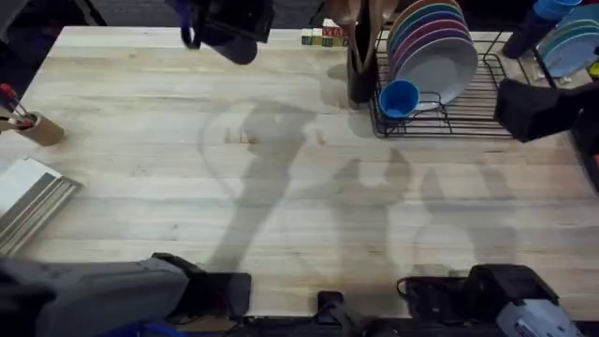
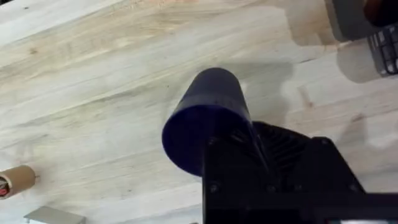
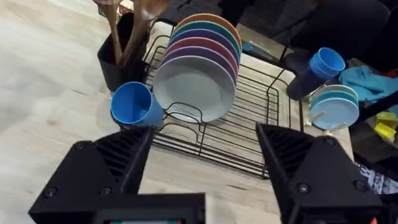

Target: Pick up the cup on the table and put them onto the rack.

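A dark navy cup (image 2: 202,115) hangs above the wooden table, and my left gripper (image 1: 225,30) is shut on it near the table's far edge, left of the rack. The black wire rack (image 1: 473,117) stands at the far right with a row of upright coloured plates (image 1: 435,47), the front one white. A light blue cup (image 1: 400,97) lies in the rack's front left corner, also in the right wrist view (image 3: 132,104). My right gripper (image 3: 199,171) is open and holds nothing, hovering by the rack's right end (image 1: 529,108).
A black utensil holder (image 1: 359,65) with wooden tools stands against the rack's left side. Blue cups and plates (image 1: 566,37) sit beyond the rack at the right. A small holder with red pens (image 1: 28,126) and a grey slab (image 1: 28,201) are at the left edge.
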Controlling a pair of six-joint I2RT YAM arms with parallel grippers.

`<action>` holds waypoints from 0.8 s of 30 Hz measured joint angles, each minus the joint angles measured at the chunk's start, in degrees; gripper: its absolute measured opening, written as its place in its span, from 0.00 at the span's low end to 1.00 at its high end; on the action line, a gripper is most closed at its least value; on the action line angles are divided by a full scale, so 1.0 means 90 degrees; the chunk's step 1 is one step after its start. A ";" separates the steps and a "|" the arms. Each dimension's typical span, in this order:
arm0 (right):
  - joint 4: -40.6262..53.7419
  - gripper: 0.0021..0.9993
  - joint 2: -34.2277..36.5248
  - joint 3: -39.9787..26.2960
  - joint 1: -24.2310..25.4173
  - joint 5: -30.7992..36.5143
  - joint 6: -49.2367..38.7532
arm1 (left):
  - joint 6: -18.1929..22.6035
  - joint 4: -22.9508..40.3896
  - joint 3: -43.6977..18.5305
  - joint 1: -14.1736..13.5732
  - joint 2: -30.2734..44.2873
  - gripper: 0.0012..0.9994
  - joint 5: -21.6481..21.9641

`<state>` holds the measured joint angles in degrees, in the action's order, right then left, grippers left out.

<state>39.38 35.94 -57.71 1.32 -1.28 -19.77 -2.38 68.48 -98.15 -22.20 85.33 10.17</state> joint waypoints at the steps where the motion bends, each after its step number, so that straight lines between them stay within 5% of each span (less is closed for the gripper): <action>1: 0.0000 1.00 0.0001 0.0000 0.0000 0.0000 0.0000 | 0.0016 -0.0083 0.0168 0.0000 -0.0122 0.04 0.0000; 6: 0.0000 1.00 0.0002 0.0000 0.0000 -0.0002 0.0000 | 0.0055 -0.0324 0.0686 0.0000 -0.0529 0.04 -0.0138; 13: 0.0000 1.00 0.0000 0.0000 0.0000 0.0000 0.0000 | 0.0361 -0.0593 0.0717 -0.0104 -0.0542 0.04 -0.1073; 24: 0.0000 1.00 0.0000 0.0000 0.0000 0.0000 0.0000 | 0.0575 -0.1505 0.0727 -0.1437 -0.0479 0.04 -0.1475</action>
<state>39.38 35.94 -57.71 1.32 -1.28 -19.77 2.79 54.93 -91.61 -35.13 81.01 -3.10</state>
